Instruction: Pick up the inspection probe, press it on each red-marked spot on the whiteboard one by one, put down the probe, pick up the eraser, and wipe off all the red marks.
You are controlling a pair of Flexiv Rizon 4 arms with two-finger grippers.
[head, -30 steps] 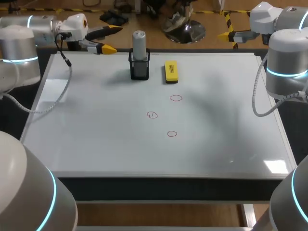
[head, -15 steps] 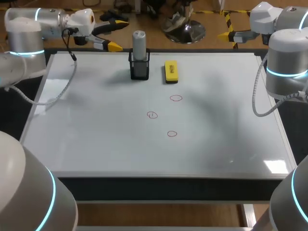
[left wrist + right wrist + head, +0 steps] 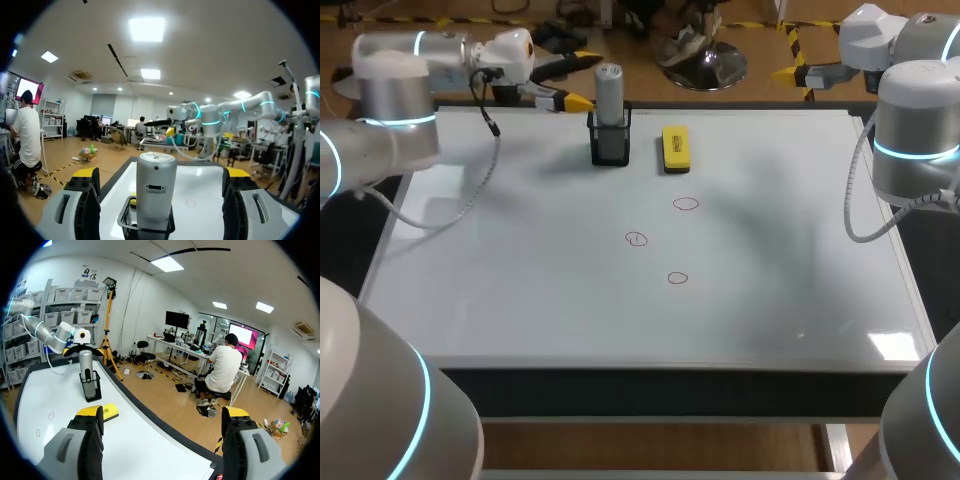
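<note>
Smooth grey cylindrical probe [image 3: 609, 92] stands upright in black mesh holder [image 3: 610, 148] at far edge of glossy whiteboard [image 3: 520, 290]. Yellow block eraser [image 3: 675, 147] just beside. Three thin red rings [image 3: 636, 239] mid-board. Left gripper [image 3: 582, 79] spread wide, near probe, apart. Right gripper [image 3: 162, 415] likewise wide, holding nothing.

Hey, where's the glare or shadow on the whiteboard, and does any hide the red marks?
Head view: glare patch at the near right corner of the white whiteboard; soft grey shadows right of the red circle marks and left of the black mesh holder; all three marks legible. Left wrist view: board bright beyond the silver cylindrical probe. Right wrist view: board evenly lit.
</note>
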